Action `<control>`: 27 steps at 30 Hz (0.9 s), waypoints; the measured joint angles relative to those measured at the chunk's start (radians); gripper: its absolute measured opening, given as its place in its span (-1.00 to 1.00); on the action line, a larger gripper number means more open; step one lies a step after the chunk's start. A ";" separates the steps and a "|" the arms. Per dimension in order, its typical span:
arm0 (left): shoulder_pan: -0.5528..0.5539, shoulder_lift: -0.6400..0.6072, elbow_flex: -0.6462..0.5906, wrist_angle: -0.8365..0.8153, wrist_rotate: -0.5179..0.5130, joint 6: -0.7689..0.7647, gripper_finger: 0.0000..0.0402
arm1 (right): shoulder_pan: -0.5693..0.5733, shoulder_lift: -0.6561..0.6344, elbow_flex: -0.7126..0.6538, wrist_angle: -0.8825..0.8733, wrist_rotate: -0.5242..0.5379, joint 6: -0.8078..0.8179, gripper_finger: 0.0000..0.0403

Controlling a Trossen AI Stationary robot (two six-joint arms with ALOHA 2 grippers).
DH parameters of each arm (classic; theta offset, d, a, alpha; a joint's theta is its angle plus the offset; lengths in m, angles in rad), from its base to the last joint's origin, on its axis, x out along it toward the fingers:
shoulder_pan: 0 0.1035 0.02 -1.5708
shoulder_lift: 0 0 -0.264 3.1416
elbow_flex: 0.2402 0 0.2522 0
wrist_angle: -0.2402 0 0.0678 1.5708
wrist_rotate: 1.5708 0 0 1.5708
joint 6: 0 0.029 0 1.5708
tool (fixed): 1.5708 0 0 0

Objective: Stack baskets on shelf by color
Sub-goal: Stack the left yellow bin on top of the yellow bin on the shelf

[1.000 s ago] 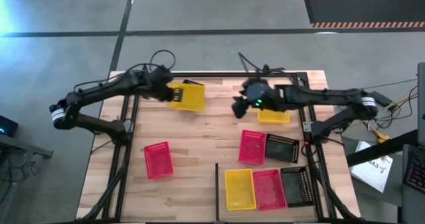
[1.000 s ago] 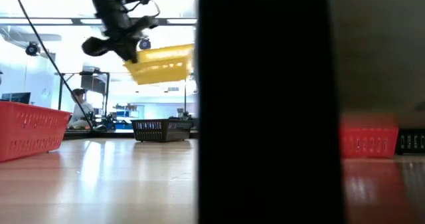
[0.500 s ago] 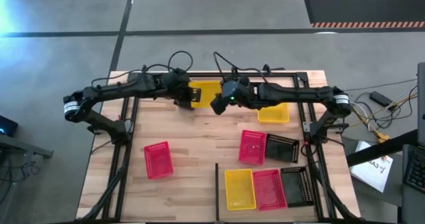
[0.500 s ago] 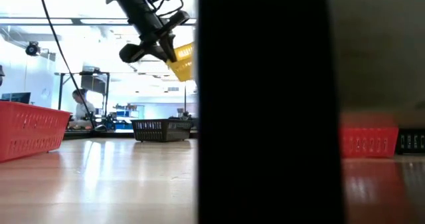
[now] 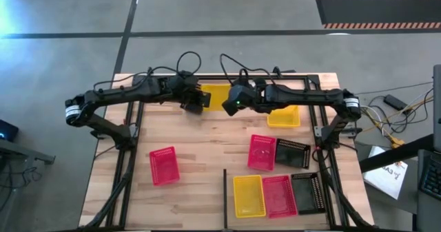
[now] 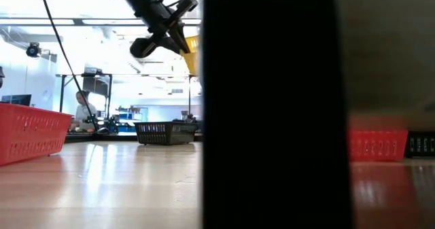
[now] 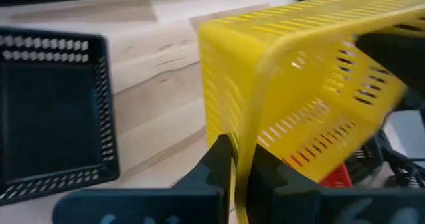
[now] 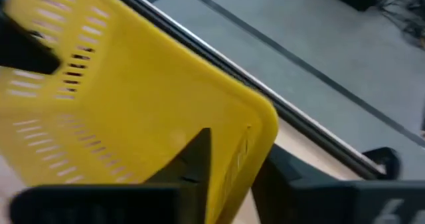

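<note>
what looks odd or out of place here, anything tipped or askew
One yellow basket is off the table, hanging tilted in the air between both arms at the far edge. The left gripper pinches one wall and the right gripper is on the opposite rim. A loose pink basket lies alone, slightly askew.

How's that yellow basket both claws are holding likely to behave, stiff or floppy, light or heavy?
Probably stiff: the yellow basket keeps its boxy shape though pinched only at its rim by the left claw and the right claw. Likely light, since its walls are thin and perforated. Held by edges in mid-air, it might swing or slip.
</note>
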 joint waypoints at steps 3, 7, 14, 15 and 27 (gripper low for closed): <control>-0.007 0.000 0.000 0.040 0.023 0.045 -0.99 | -0.013 -0.002 0.000 -0.026 0.005 -0.011 -0.91; -0.028 0.003 -0.001 0.075 0.039 0.079 -0.91 | -0.039 -0.006 0.001 -0.051 -0.011 -0.016 -0.93; -0.053 0.002 -0.001 0.168 0.087 0.079 -0.28 | -0.104 -0.007 -0.002 -0.072 -0.035 -0.016 -0.95; -0.054 0.002 -0.001 0.194 0.092 0.076 -0.18 | -0.113 -0.007 -0.002 -0.070 -0.034 -0.013 -0.96; -0.065 -0.034 0.036 0.311 0.133 0.168 0.28 | -0.185 -0.003 -0.020 -0.275 -0.025 -0.062 -0.96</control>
